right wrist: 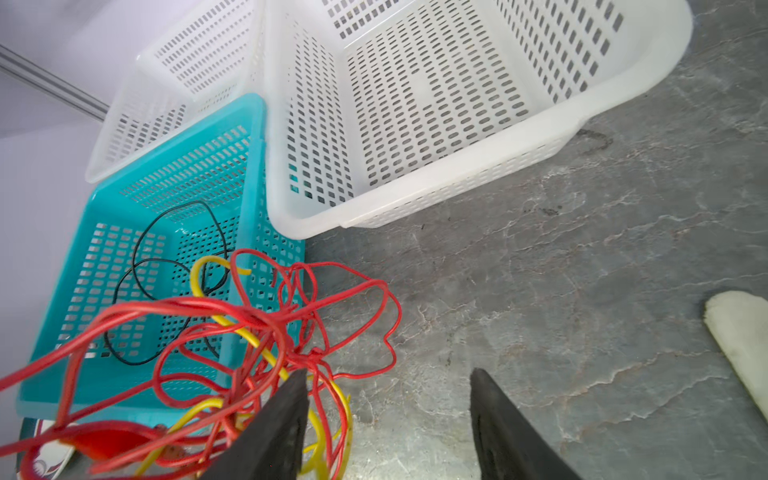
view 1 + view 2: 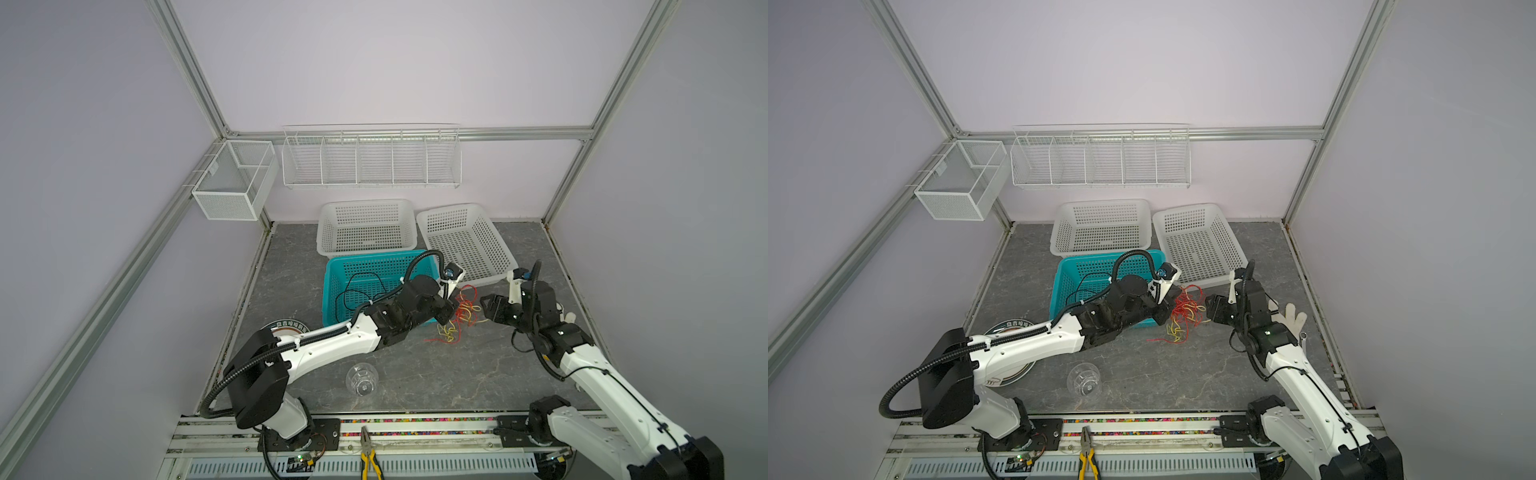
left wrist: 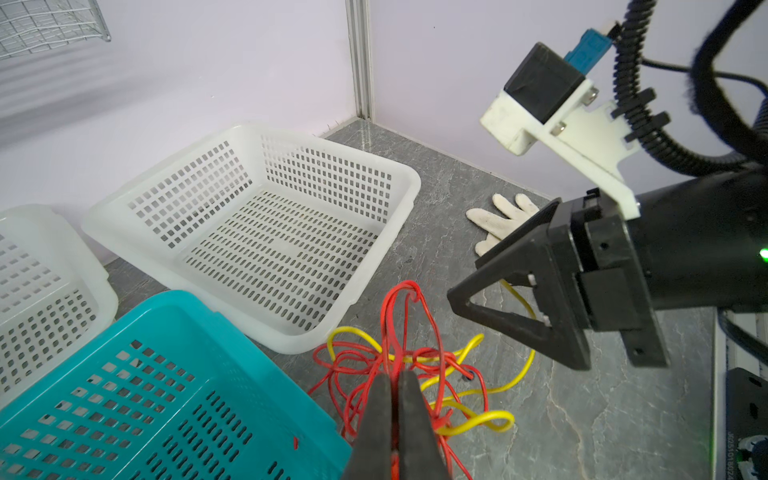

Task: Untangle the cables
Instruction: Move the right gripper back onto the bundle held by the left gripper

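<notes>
My left gripper [image 3: 395, 376] has its fingers clamped on red strands of the cables [image 2: 459, 318], a red-and-yellow tangle on the counter [image 2: 415, 374] just beside the teal basket [image 2: 357, 257]; one black cable [image 1: 195, 203] lies inside that basket; my right gripper [image 1: 390, 374] hangs at the tangle, fingers apart.

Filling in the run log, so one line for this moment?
left tool: shut on red cable | right tool: open, nothing gripped | yellow cable: tangled with red | black cable: in teal basket
</notes>
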Robot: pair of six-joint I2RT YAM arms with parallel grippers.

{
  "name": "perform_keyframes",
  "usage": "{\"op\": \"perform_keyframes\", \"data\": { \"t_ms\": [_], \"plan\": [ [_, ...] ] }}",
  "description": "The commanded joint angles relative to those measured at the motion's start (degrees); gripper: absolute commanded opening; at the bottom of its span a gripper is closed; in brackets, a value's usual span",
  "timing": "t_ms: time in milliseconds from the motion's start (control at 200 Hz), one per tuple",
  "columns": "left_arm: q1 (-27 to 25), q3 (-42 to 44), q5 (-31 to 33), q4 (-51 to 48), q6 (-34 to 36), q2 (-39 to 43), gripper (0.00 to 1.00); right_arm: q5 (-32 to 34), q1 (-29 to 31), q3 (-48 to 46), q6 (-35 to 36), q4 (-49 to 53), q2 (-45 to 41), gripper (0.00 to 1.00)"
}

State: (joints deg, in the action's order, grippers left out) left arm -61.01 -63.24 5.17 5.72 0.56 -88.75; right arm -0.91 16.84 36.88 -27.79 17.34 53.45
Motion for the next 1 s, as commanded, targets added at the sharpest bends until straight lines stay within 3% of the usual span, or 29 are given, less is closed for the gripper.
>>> {"op": "perform_keyframes", "data": {
  "t_ms": [0, 660, 995],
  "plan": [
    [0.3, -0.8, 0.9, 1.9, 0.6, 0.3, 0.0, 0.0, -0.4, 2.4, 1.3, -0.1, -1.0, 0.63],
    [0.3, -1.4, 0.9, 2.5, 0.6, -0.9, 0.0, -13.9, 3.6, 5.1, -2.9, -5.5, -0.1, 0.56],
    [0.3, -1.4, 0.6, 3.8, 0.2, -0.3, 0.0, -7.7, 3.8, -1.0, -6.5, -6.1, 0.4, 0.47]
  ]
}}
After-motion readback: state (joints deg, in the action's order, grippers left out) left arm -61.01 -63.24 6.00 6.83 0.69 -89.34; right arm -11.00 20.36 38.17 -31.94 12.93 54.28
